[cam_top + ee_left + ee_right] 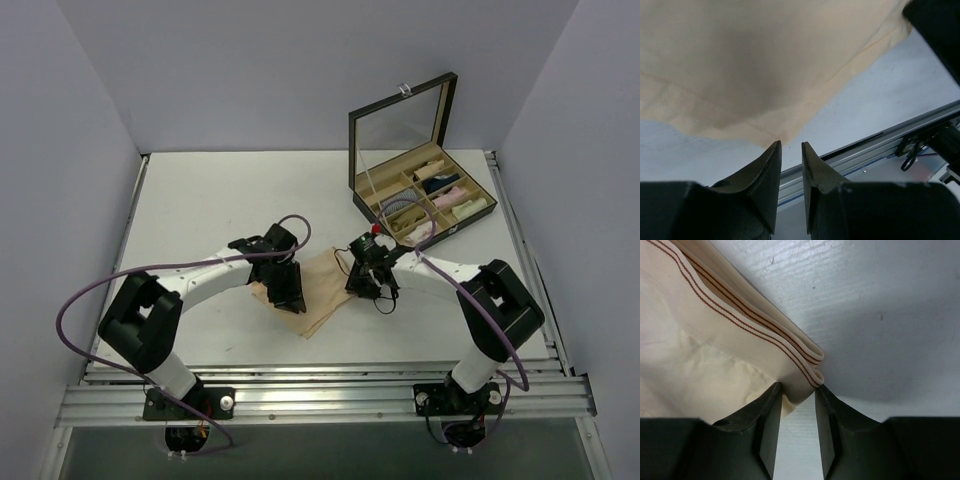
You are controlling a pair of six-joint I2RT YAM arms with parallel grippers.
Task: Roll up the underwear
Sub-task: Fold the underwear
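Spread flat on the desk (pixel 200 200), toward the middle of its near edge: the underwear (pixel 320 295), thin peach-beige cloth, not yet rolled. At its right side, a doubled striped waistband (pixel 740 332) reaching in between the tips of the right claw (pixel 797 387); cannot tell whether pinched or merely bracketed there. At its near side, a corner lying just ahead of the left claw (pixel 791 147), narrow and holding nothing. Beyond, toward the desk's far right corner, an open box (pixel 488 197) of finished rolls. Likely trouble: catching only one layer of the band and pulling the fold apart, or closing short of that thin corner and dragging the cloth askew, spoiling an even roll.
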